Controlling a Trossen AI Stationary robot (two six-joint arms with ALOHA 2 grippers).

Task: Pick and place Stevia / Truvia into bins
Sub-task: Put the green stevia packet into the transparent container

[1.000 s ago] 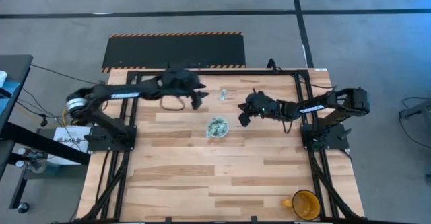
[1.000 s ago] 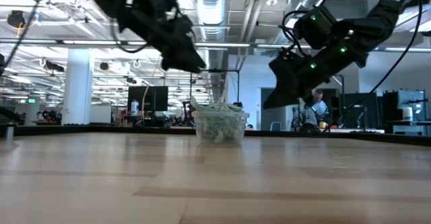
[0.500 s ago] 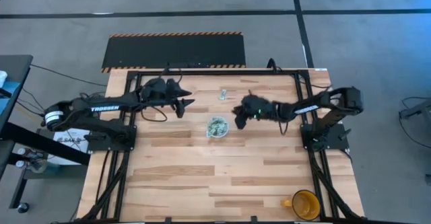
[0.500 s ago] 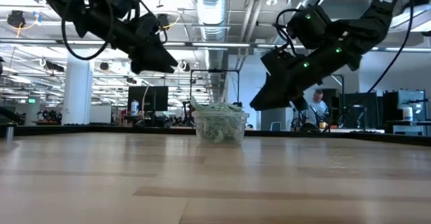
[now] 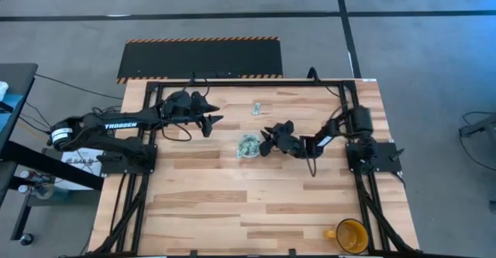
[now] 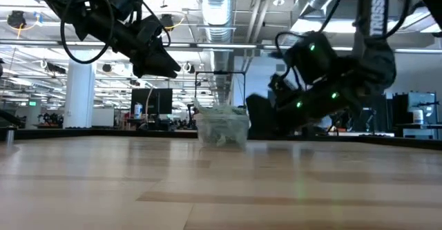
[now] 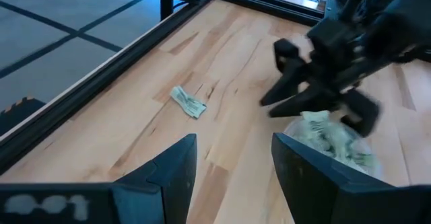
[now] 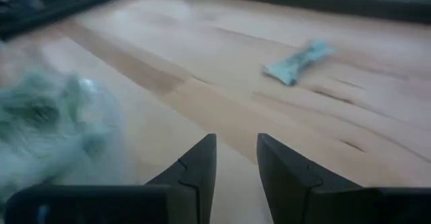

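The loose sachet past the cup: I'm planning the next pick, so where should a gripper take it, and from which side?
Judging by its pose, take the loose sachet across its narrow middle, coming straight down. It lies flat and alone on the bare table, apart from the cup, so no edge offers a side approach.

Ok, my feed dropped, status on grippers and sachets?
Left gripper open, waiting aloft. Right gripper open, empty, beside the cup of sachets. One loose sachet on the table. Nothing in the way.

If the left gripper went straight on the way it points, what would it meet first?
Probably bare table, just short of the loose sachet; depth is unclear. The left gripper is open.
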